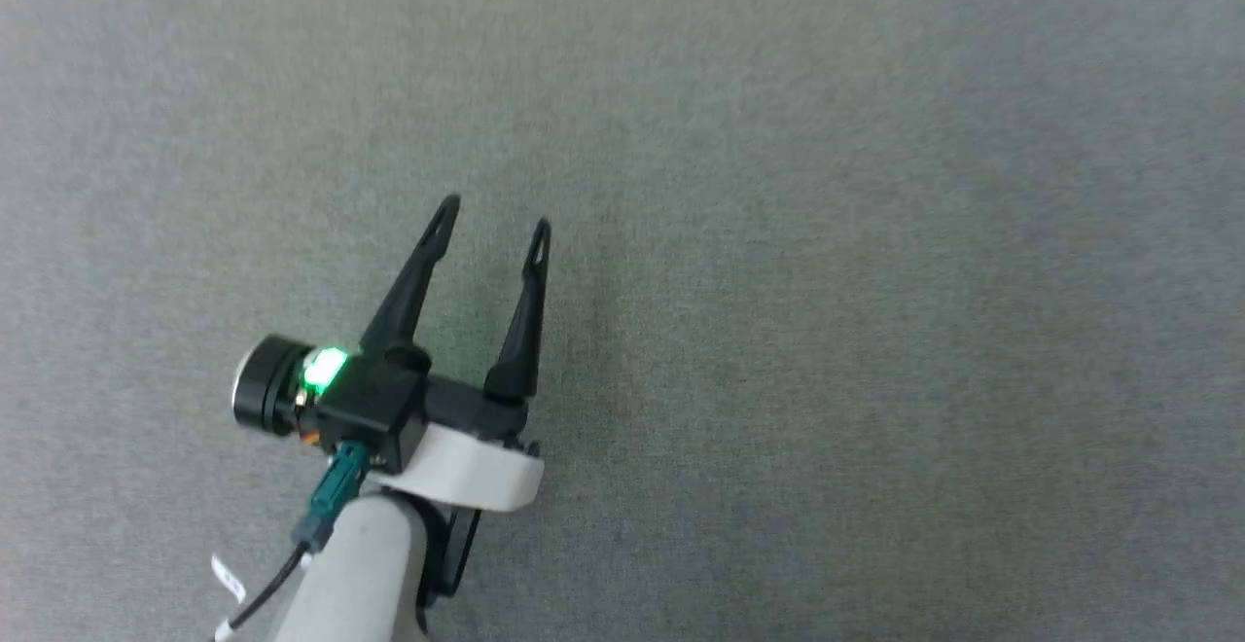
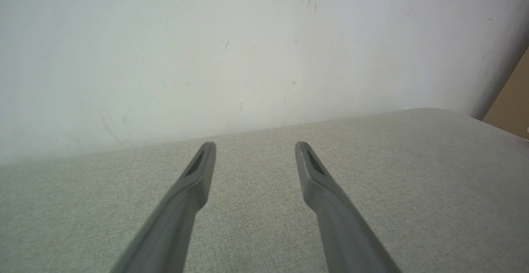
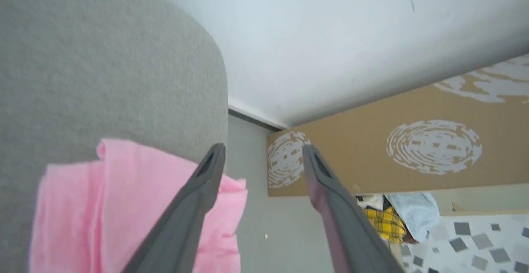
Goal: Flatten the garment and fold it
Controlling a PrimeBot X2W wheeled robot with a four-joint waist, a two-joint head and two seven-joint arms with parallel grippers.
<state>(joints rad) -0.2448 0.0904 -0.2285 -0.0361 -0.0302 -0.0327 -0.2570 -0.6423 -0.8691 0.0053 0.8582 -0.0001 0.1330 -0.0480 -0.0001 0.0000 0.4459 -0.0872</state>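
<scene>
Head view: a white tag (image 1: 227,579) on the cable at lower left is too small to read. The left gripper (image 1: 494,217) has its jaws apart, empty, over the grey woven surface (image 1: 827,233).

Left wrist view: a scuffed white wall (image 2: 206,58) rises behind.

Right wrist view: the right gripper (image 3: 263,147) has its jaws spread, empty. The garment (image 3: 124,190), plain pink and rumpled, lies at lower left on the surface's rounded edge. Swirl-printed cardboard (image 3: 372,161) stands at right.

Your left gripper (image 1: 495,215) is showing two long black fingers (image 1: 409,282), a green light (image 1: 326,368) glowing on its housing (image 1: 374,410), a teal-plugged cable (image 1: 333,496) trailing the pale forearm (image 1: 355,574).
</scene>
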